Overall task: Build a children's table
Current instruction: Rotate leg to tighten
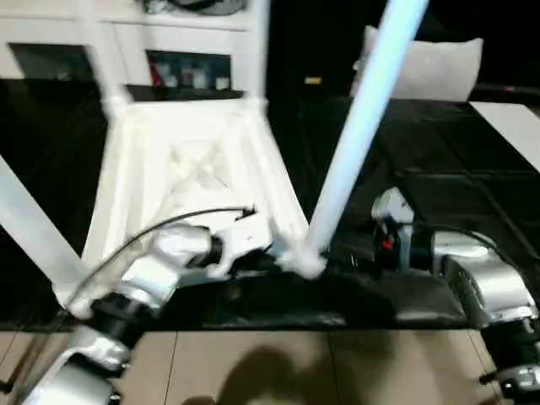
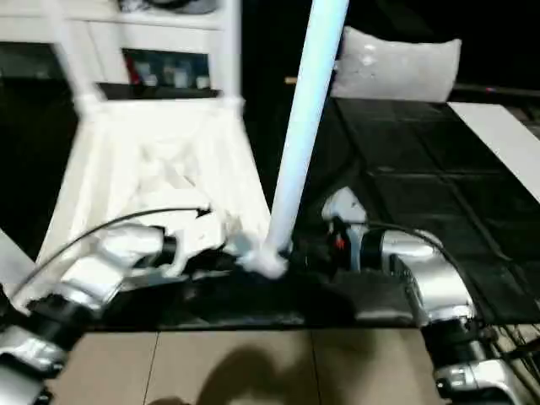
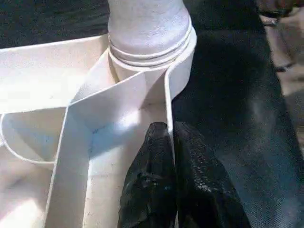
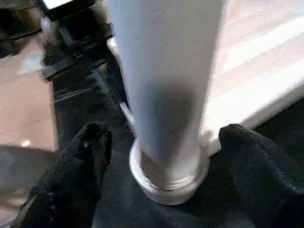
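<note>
The children's table top [image 1: 194,169] lies upside down on a black mat, white ribs facing up. White legs stand in its corner sockets. The near right leg [image 1: 359,135] rises tilted from its socket [image 3: 147,52]. My left gripper [image 3: 171,137] is shut on the top's thin rim wall just beside that socket. My right gripper [image 4: 166,135] is open, with one black finger [image 4: 90,147] on each side of the leg's base [image 4: 166,175] and a small gap to each. Two more legs [image 1: 101,51] stand at the far corners and another one [image 1: 25,219] at the near left.
The black mat [image 1: 422,177] covers a raised work table under and to the right of the children's table. Tan floor tiles [image 1: 270,371] run along the near side. A white cabinet [image 1: 51,42] stands at the back, a pale grey cushion [image 1: 430,67] at the back right, and a white board [image 1: 515,126] at the far right.
</note>
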Tool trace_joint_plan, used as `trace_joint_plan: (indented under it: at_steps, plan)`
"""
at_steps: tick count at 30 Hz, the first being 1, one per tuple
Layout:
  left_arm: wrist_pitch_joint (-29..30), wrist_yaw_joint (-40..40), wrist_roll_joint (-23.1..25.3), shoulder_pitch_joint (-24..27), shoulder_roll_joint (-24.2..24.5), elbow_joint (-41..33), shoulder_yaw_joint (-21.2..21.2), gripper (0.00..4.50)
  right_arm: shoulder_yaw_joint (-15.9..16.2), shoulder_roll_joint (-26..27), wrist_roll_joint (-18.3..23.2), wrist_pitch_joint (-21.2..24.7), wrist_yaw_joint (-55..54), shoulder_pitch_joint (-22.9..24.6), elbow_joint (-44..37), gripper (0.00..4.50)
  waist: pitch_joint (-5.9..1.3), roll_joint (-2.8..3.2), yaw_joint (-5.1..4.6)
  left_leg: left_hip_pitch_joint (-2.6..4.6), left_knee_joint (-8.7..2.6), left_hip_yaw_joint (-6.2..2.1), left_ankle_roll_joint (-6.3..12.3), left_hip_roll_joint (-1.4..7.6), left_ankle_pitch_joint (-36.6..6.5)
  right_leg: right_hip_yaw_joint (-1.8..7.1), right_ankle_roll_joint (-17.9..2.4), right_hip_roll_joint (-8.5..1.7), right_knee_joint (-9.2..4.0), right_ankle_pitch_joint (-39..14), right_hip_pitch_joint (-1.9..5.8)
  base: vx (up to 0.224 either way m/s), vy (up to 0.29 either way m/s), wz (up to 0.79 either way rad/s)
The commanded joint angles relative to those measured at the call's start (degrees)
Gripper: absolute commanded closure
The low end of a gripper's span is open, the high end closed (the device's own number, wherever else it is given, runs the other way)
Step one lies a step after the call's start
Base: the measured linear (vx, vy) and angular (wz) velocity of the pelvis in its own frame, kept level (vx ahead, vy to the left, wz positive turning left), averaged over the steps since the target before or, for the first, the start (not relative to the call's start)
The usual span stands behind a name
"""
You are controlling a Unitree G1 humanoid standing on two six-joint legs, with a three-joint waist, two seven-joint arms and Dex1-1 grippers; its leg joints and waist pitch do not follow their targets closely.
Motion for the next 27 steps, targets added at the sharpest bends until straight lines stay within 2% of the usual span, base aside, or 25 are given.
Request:
trace_joint_plan:
  at_steps: [1,3,4,5,10,18,23,26,27]
  plan:
    - [-1.8,-3.6,0.4,0.7,0.1,-1.0,-3.4,4.50,0.9,-1.2,0.3,-1.4,2.5,-1.0,0.7,0.94,-3.38,-0.33,-0.11,0.50,-3.71,-1.01,4.67,3.91,-5.8,3.14,-14.6,-5.01,-3.91,-2.6,2.53,0.000,0.000,0.00]
    - [-1.8,-3.6,0.4,0.7,0.1,-1.0,-3.4,4.50,0.9,-1.2,0.3,-1.4,2.5,-1.0,0.7,1.07,-3.33,-0.32,-0.04,0.56,-3.79,-0.98,4.30,3.91,-6.1,3.21,-14.5,-5.01,-4.01,-3.0,2.50,0.000,0.000,0.00]
    - [-3.3,-5.7,0.2,0.6,1.0,-1.4,-4.2,4.50,2.4,-1.2,0.3,-2.3,5.6,-1.6,2.2,1.30,-3.40,-0.60,0.00,0.51,-3.71,-0.98,4.20,3.85,-6.5,3.16,-14.5,-5.03,-3.94,-3.3,2.57,0.000,0.000,0.00]
    - [-3.7,-6.2,0.2,0.6,1.2,-1.5,-4.4,4.50,2.9,-1.0,0.4,-2.2,6.7,-1.8,2.6,1.35,-3.36,-0.62,-0.01,0.33,-3.75,-0.98,4.21,3.81,-6.8,3.13,-14.4,-5.08,-4.03,-4.1,2.65,0.000,0.000,0.00]
    - [-4.5,-6.9,0.1,0.4,1.4,-1.0,-4.6,4.50,3.8,0.1,0.3,-2.7,7.8,-2.5,4.2,1.72,-3.43,-0.48,0.68,0.62,-3.68,-0.90,4.12,3.95,-6.0,3.16,-14.4,-4.98,-3.77,-2.7,2.45,0.000,0.000,0.00]
    - [-5.3,-7.4,0.3,0.7,1.7,-0.8,-4.5,4.50,3.9,1.1,0.7,-3.3,8.3,-2.5,5.2,2.43,-3.51,-0.56,0.80,0.59,-3.70,-0.94,3.53,3.88,-6.0,3.14,-14.3,-4.96,-3.71,-2.4,2.54,0.000,0.000,0.00]
    - [-3.7,-7.0,-0.3,1.1,1.5,-1.2,-4.2,4.50,3.4,1.3,2.3,-1.2,8.6,-1.0,3.0,2.52,-3.48,-0.64,0.82,0.54,-3.67,-0.89,3.84,3.86,-5.5,3.14,-14.3,-4.87,-3.64,-2.0,2.58,0.000,0.000,0.00]
    - [0.1,-5.0,-0.8,1.5,0.8,-1.9,-3.3,4.50,2.6,2.0,3.7,2.1,6.4,0.3,0.0,2.53,-3.43,-0.55,0.90,0.58,-3.78,-0.96,3.73,3.97,-6.0,3.12,-14.3,-4.95,-3.74,-2.7,2.53,0.000,0.000,0.00]
    - [2.7,-3.1,-0.8,1.5,0.0,-2.4,-2.6,4.50,2.4,3.0,2.6,3.7,2.2,0.8,-1.4,2.53,-3.32,-0.43,0.78,0.60,-3.90,-0.98,3.17,3.97,-6.3,3.22,-13.9,-4.91,-3.82,-3.5,2.45,0.000,0.000,0.00]
